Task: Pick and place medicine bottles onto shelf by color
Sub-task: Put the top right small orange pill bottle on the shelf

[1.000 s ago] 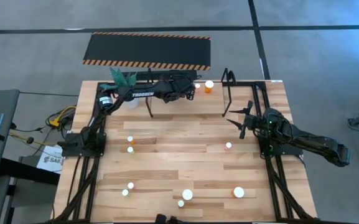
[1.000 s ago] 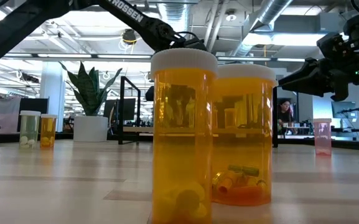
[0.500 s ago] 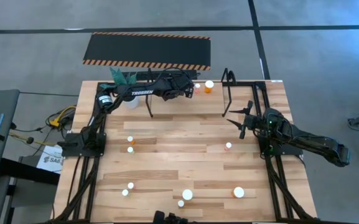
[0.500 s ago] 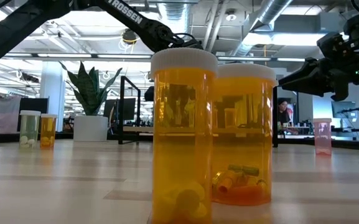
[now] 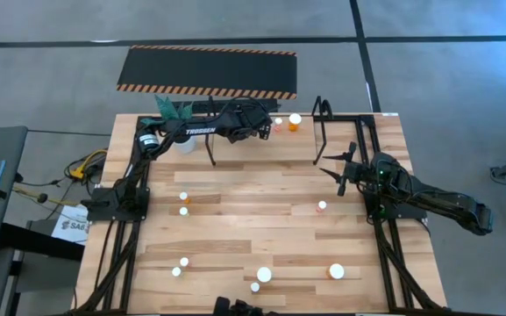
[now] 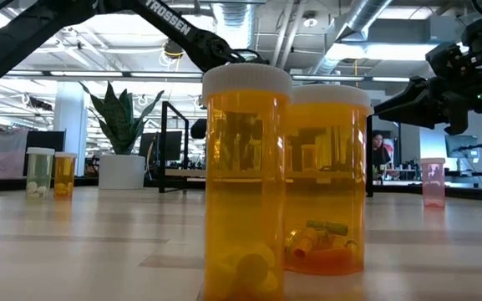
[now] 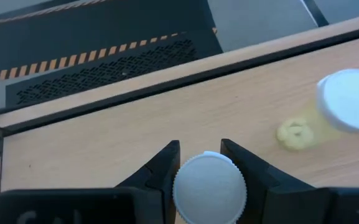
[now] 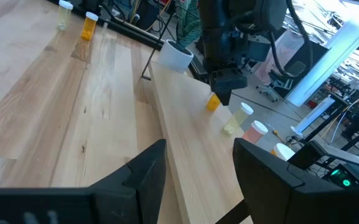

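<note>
Placement step. The shelf [image 5: 266, 132], a black tube frame, sits at the table's 12 o'clock. Above it the left gripper [image 7: 200, 163] pinches a white-capped orange bottle [image 7: 209, 188]; next, lower and release beside like colours. The right gripper [image 5: 340, 167], at 3 o'clock, waits with fingers apart, empty.

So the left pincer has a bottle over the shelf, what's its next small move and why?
Probably lower it: the left pincer is shut on a white-capped bottle above the shelf surface, beside bottles already standing there.
</note>
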Robot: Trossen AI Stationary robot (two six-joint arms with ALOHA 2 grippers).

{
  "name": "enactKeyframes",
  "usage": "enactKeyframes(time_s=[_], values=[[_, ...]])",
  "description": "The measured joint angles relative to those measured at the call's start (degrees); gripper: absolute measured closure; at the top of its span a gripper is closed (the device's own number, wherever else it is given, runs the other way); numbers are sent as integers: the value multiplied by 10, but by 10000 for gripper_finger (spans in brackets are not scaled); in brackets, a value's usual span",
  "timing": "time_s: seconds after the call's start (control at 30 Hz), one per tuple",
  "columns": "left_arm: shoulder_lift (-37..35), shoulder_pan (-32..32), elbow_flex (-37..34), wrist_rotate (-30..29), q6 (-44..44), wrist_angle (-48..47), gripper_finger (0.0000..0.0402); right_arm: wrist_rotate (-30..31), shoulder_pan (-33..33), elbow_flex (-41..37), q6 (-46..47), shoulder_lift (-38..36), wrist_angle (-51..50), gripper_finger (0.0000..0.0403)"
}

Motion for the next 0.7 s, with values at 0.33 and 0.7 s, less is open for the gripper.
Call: enactKeyframes(time_s=[0.33, 0.7], values=[[0, 6, 0, 5, 49, 22, 307, 0, 0, 0, 0, 0, 0, 196], [0, 26, 0, 50, 47, 32, 307, 0, 0, 0, 0, 0, 0, 196]])
